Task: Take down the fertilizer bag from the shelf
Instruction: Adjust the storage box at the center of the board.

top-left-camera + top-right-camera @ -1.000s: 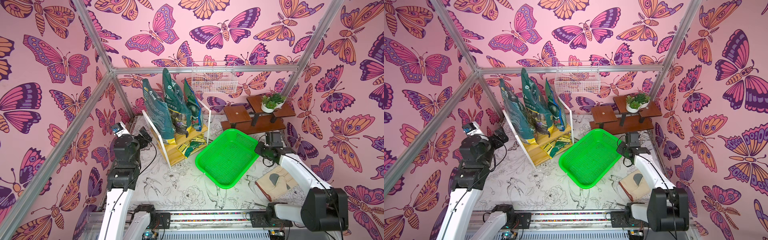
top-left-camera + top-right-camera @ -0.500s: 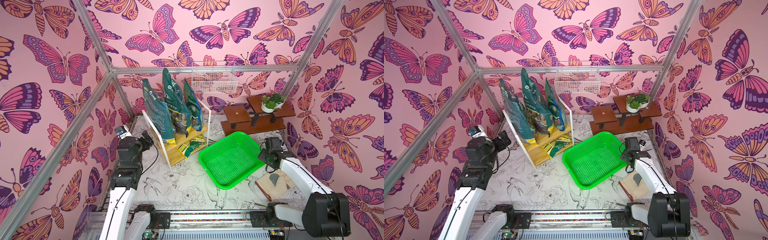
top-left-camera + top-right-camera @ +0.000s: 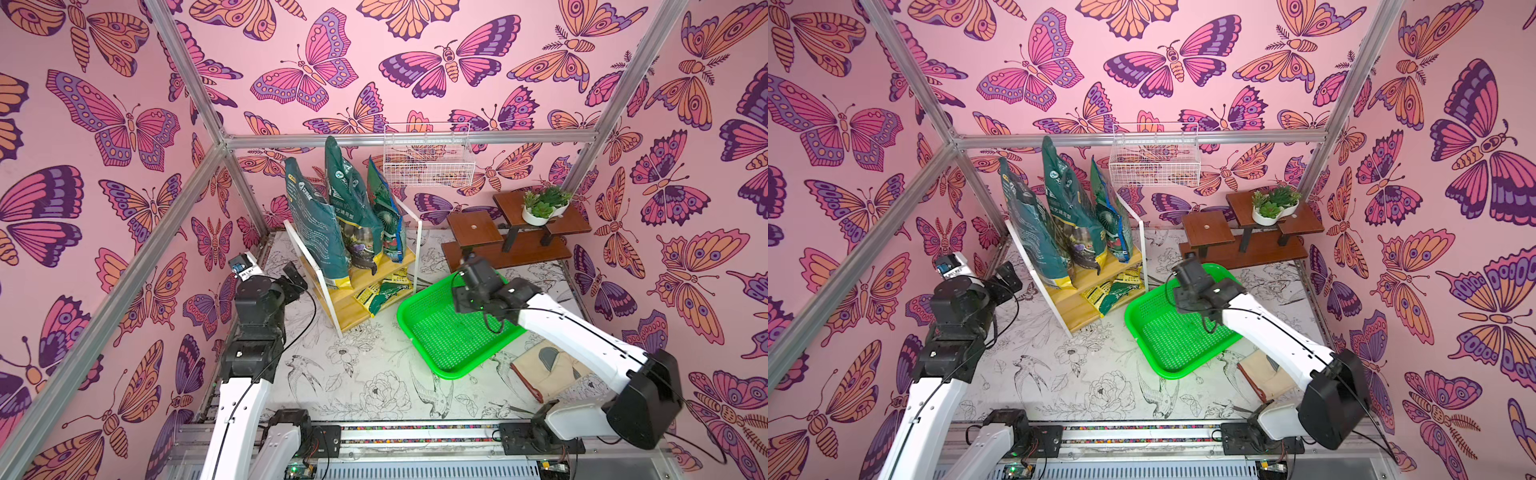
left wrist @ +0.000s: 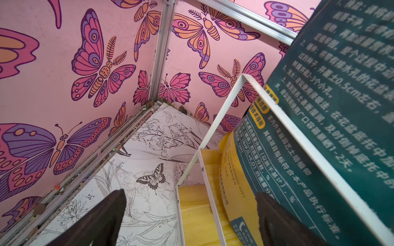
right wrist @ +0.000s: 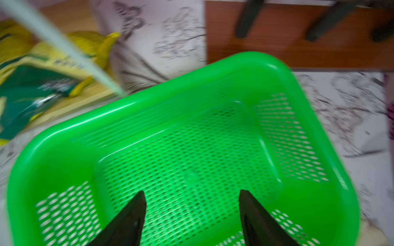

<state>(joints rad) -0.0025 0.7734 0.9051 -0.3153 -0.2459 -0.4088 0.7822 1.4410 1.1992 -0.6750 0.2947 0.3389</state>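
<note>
The shelf (image 3: 358, 311) stands at the back left. Three tall dark green fertilizer bags (image 3: 318, 232) stand upright on its upper board. A small yellow-green bag (image 3: 386, 291) lies on the lower board. My left gripper (image 3: 297, 277) is open just left of the shelf; in the left wrist view it (image 4: 189, 215) faces the shelf's white frame (image 4: 277, 110) and the nearest bag (image 4: 319, 132), holding nothing. My right gripper (image 3: 467, 270) hovers open and empty over the far part of a green mesh tray (image 3: 415, 338); the right wrist view shows the gripper (image 5: 193, 213) above the tray (image 5: 191, 85).
A white wire basket (image 3: 428, 160) hangs on the back rail. A dark brown plant stand (image 3: 507, 247) carrying a potted succulent (image 3: 540, 210) sits at the back right. A beige glove (image 3: 552, 370) lies under the right arm. Pink walls close in on three sides.
My right gripper has opened and let go of the green tray's rim, then moved left over the tray, which now lies flat. The left gripper has stayed beside the shelf.
</note>
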